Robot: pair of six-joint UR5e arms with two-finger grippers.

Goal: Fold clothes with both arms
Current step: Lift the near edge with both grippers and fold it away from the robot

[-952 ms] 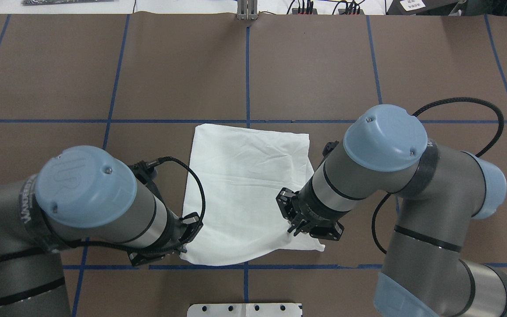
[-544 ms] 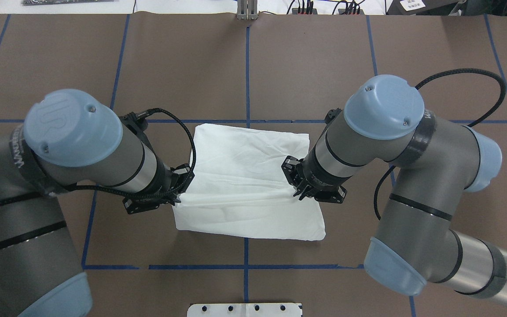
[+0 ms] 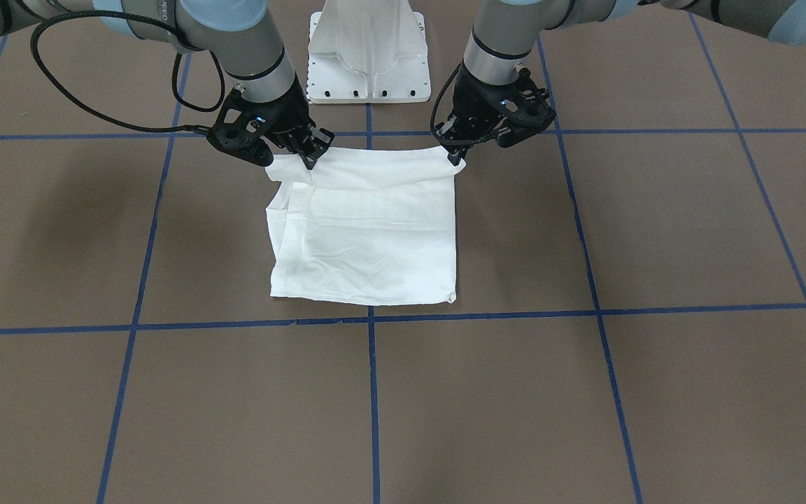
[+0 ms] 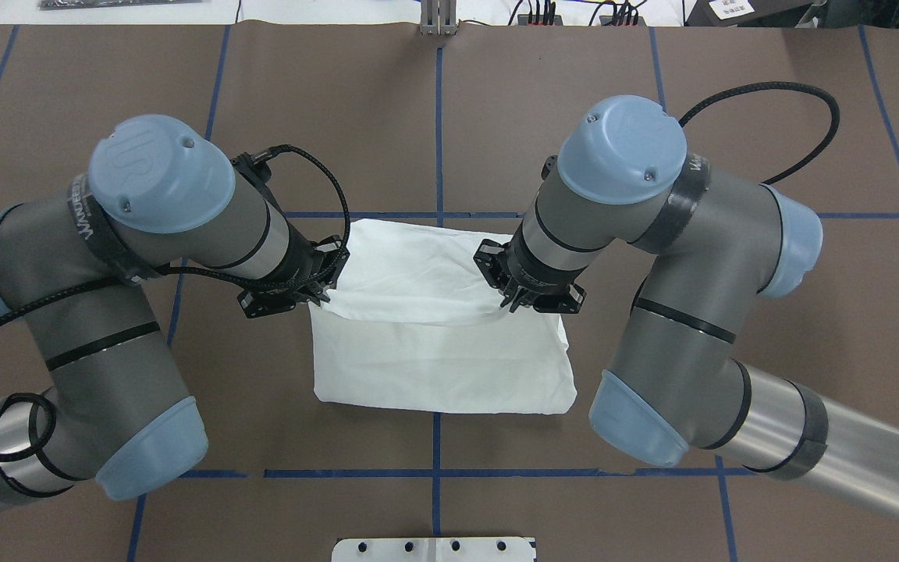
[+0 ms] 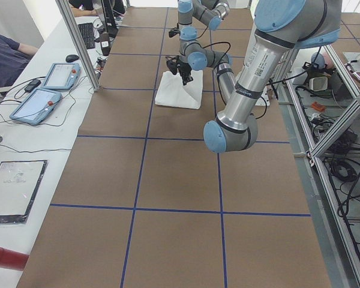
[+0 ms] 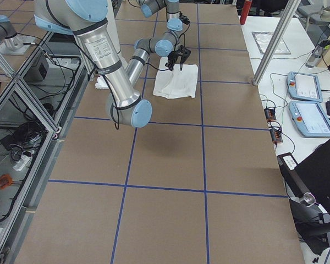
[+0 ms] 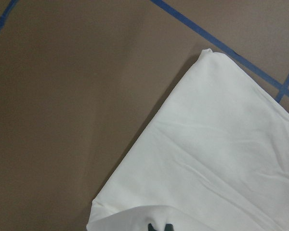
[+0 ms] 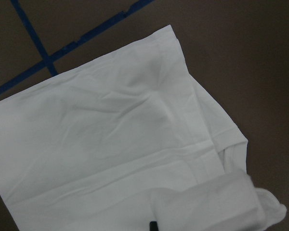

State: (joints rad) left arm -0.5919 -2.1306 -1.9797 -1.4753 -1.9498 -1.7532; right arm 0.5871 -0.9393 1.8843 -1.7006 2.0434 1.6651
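Item, at your left in the overhead view: grey-silver tubular left arm (image 4: pixel 250 234) with light blue joint caps, reaching inward over the brown paper-covered table (image 4: pixel 301 117) marked with blue tape lines (image 4: pixel 439 125). Its black lattice left gripper (image 4: pixel 317 295) is pinched closed on the left end of the garment's raised edge; you see the same grip in the front-facing view (image 3: pixel 456 158). Item, centre: white thin-fabric shirt (image 4: pixel 442 367), folded to a rough rectangle, plain face up, lying on the table where two tape lines cross. Its far edge sits just beside the cross line. The raised edge hangs above the layer below and sags between the two grippers, while the rest lies flat with light creases. Item, at your right: matching grey-silver tubular right arm (image 4: pixel 566 234), black cable looping behind it. Its black lattice right gripper (image 4: pixel 513 303) is clamped closed on the right end of the same raised edge, near a doubled-over roll of cloth shown by its wrist camera.
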